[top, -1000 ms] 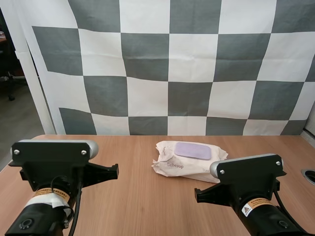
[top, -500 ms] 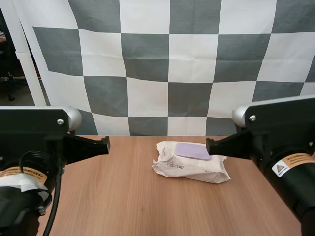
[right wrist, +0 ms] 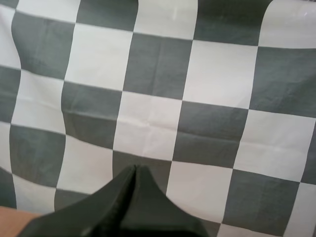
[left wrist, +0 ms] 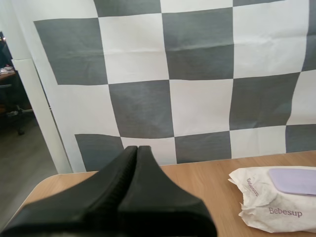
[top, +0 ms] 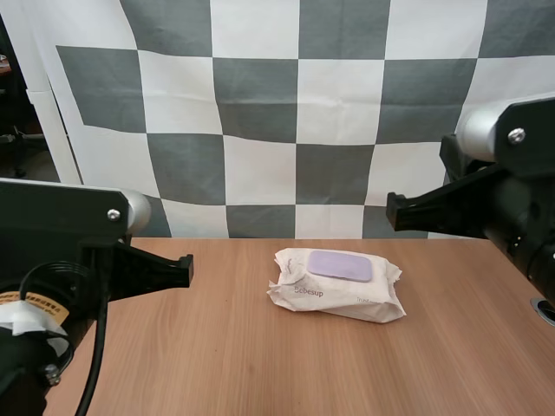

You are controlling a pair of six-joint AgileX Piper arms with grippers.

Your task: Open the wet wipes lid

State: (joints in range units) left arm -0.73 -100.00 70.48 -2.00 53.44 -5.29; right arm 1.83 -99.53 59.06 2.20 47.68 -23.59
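Note:
A white pack of wet wipes (top: pixel 336 287) with a flat lilac lid (top: pixel 340 265) lies on the wooden table (top: pixel 225 347), right of centre; the lid lies flat on the pack. The same pack (left wrist: pixel 276 200) appears in the left wrist view, off to the side of my left gripper (left wrist: pixel 137 148), whose fingers lie together as one dark wedge, shut on nothing. My right gripper (right wrist: pixel 135 168) is also a shut wedge, raised and facing the backdrop. In the high view both arms hang above the table's near corners, the left arm (top: pixel 69 260) lower than the right arm (top: pixel 486 199).
The table's left corner (left wrist: pixel 42 185) lies near my left gripper. A round dark hole (top: pixel 545 308) sits at the table's right edge.
Both arms have risen from low over the near table. The right arm went higher and further right. The pack has not moved.

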